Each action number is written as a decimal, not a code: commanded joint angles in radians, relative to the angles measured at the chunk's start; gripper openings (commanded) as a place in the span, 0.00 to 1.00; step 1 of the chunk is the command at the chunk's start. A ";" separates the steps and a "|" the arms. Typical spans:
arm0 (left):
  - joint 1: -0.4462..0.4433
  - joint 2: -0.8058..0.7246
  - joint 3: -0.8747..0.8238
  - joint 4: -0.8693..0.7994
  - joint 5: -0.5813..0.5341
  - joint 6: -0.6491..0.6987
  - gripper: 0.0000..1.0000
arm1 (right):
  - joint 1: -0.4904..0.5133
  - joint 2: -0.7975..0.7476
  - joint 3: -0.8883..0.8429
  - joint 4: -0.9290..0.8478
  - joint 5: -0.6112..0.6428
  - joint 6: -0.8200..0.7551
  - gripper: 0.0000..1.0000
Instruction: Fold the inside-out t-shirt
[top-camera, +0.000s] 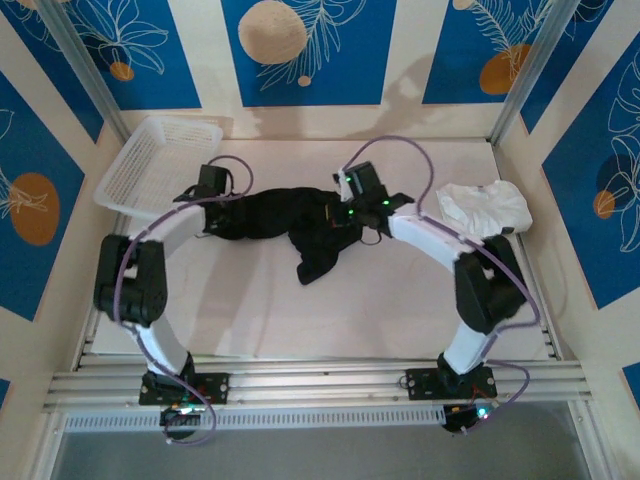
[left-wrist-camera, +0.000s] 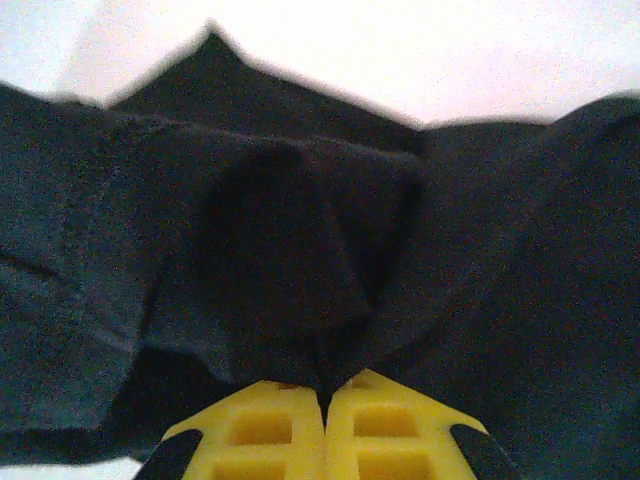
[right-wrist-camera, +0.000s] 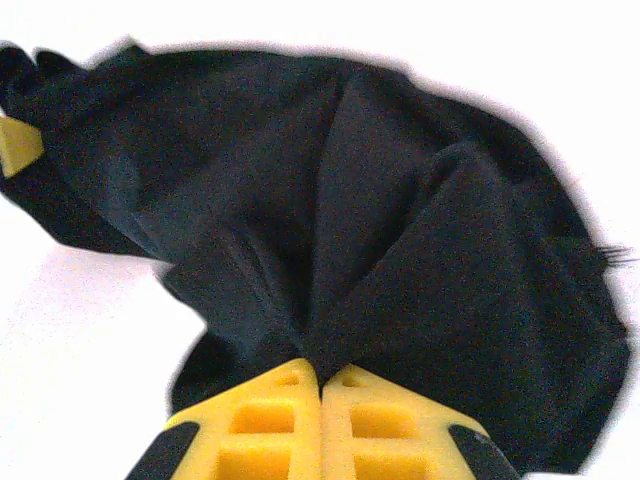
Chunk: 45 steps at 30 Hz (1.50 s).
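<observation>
- Where the desk (top-camera: 250, 310) reaches its far left corner, a white mesh basket (top-camera: 160, 160) sits beside the wall.
- The left gripper (left-wrist-camera: 325, 388) has its yellow jaws pressed together on a pinch of black cloth at the shirt's left end.
- The inside-out t-shirt (top-camera: 275, 215) lies bunched across the middle of the desk between the two grippers, with one part trailing toward the near edge.
- The right gripper (right-wrist-camera: 320, 375) has its jaws closed on a fold at the shirt's right end, and the cloth fans out from the pinch.
- A crumpled white garment (top-camera: 485, 208) lies at the far right, apart from the shirt.
</observation>
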 joint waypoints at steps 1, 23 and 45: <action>0.000 -0.209 0.020 0.012 0.054 -0.028 0.00 | -0.035 -0.209 0.024 -0.045 -0.006 -0.071 0.00; -0.002 -0.788 0.350 -0.105 0.096 -0.067 0.00 | -0.233 -0.773 0.349 -0.205 -0.026 -0.192 0.00; 0.010 0.006 0.353 -0.269 -0.224 0.081 0.85 | -0.285 0.131 0.477 -0.360 0.231 -0.171 0.52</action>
